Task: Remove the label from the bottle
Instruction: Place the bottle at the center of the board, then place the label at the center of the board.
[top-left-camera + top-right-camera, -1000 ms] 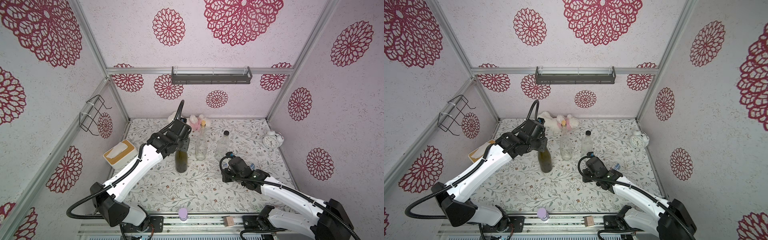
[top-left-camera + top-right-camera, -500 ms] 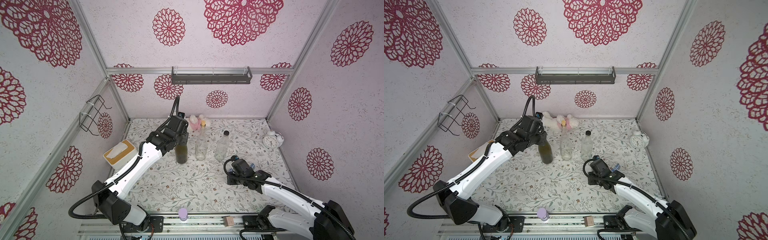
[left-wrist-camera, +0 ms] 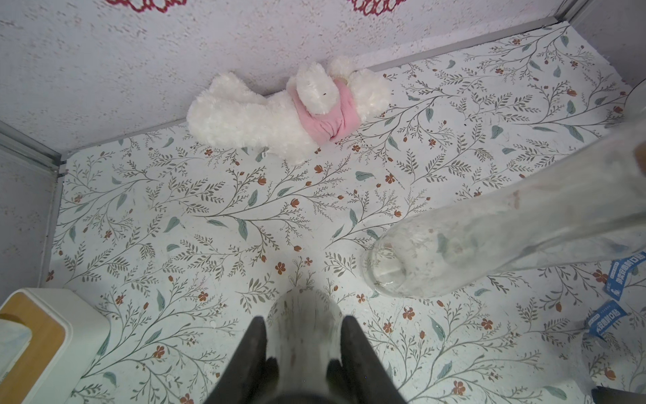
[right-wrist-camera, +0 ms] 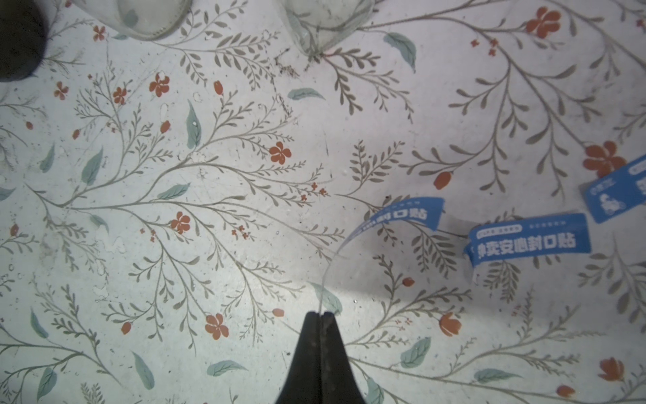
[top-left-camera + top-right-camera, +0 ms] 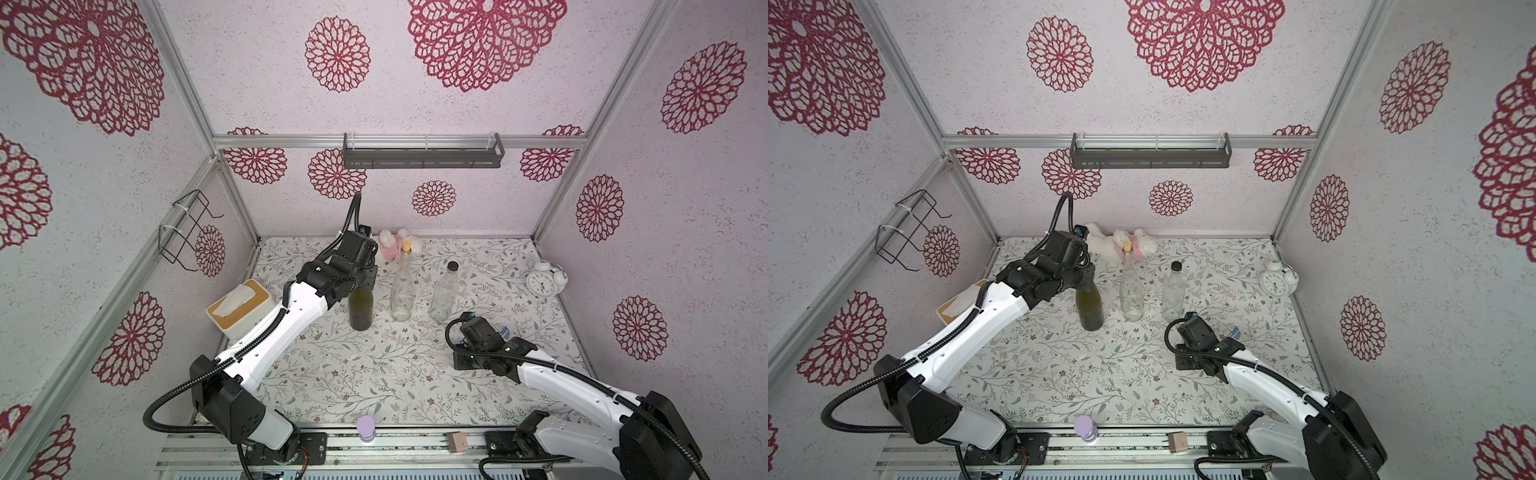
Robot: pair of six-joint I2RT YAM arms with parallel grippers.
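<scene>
The right gripper (image 4: pixel 321 314) has its fingers pressed flat together on one end of a label (image 4: pixel 402 214). The label is a thin strip arching away from the pinch to a blue printed end above the floral mat (image 4: pixel 209 175), apart from every bottle. A second blue label (image 4: pixel 529 239) lies flat on the mat near it, and a third blue label (image 4: pixel 615 196) lies further out.

The left gripper (image 3: pixel 302 325) has its fingers (image 3: pixel 257 342) set narrow, clamped on either side of the neck of the dark green bottle (image 5: pixel 360 309). This bottle stands upright on the mat. A corked clear bottle (image 5: pixel 401 291) stands just beside it, and a black-capped clear bottle (image 5: pixel 442 297) is next in the row. A white plush toy (image 3: pixel 279 115) lies against the back wall.
</scene>
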